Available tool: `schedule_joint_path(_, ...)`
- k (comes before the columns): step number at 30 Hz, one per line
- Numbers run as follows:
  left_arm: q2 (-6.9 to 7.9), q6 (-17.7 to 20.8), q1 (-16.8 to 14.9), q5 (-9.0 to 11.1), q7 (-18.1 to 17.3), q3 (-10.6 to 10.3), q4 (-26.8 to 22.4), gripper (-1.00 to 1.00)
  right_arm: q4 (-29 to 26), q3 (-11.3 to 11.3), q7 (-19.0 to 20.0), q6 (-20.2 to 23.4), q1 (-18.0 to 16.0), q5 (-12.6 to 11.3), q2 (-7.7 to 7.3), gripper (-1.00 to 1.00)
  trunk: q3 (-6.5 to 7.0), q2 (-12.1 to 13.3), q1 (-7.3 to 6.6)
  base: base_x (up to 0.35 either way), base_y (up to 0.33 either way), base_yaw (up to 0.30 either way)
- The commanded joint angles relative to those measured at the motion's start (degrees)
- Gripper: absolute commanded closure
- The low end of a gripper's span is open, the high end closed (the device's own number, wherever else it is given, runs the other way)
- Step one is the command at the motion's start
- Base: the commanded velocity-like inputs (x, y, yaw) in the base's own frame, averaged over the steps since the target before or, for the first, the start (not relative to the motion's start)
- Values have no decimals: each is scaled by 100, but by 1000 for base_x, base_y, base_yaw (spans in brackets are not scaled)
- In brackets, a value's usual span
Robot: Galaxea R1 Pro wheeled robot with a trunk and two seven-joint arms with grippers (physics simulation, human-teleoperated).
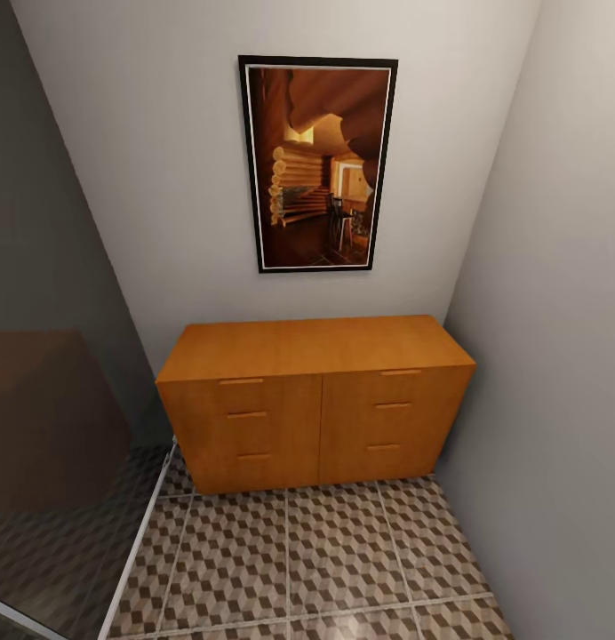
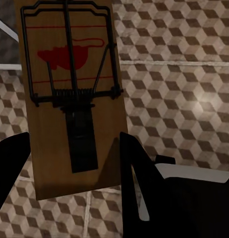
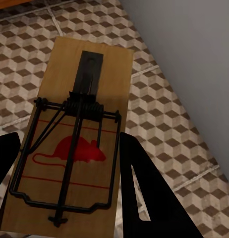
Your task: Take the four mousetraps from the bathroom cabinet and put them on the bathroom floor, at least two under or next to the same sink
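The orange-brown cabinet (image 1: 316, 400) stands against the far wall with all its drawers shut and a bare top. In the left wrist view, a tan mousetrap (image 2: 70, 94) with a dark wire frame and a red mouse print sits between the black fingers (image 2: 137, 188) of my left gripper (image 2: 70, 168), which is shut on it above the cube-patterned bathroom floor (image 2: 184, 89). In the right wrist view, a second mousetrap (image 3: 75, 144) is held the same way by my right gripper (image 3: 67, 163), over the floor (image 3: 159, 114) beside a grey wall. The sink is out of view.
A framed picture (image 1: 316, 164) hangs above the cabinet. A grey wall (image 1: 556, 356) closes the right side and a glass partition (image 1: 50, 427) with a white base rail the left. Tiled floor (image 1: 307, 560) lies open before the cabinet.
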Motion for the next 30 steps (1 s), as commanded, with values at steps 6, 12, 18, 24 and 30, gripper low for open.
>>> schedule_joint_path(6,1,-8,-2,-2,53,-46,-4,100,-2,50,-53,-9,-3,-9,1,100,-12,-11,3,0,0,3)
schedule_joint_path(12,-7,-8,-2,-9,53,-49,-4,100,-2,46,-53,-9,-3,-9,1,100,-16,-11,3,0,0,83)
schedule_joint_path(18,-8,-4,-2,-9,53,-48,-4,100,-2,46,-60,-9,-3,-9,1,100,-27,-11,3,0,0,151)
schedule_joint_path(24,-8,-6,-2,-9,53,-48,-4,100,-2,46,-62,-9,-3,-9,0,100,-36,-11,3,0,0,161)
schedule_joint_path(30,-8,-1,-2,-9,53,-49,-4,100,-2,46,-62,-9,-3,-9,-1,100,-37,-11,3,0,0,129)
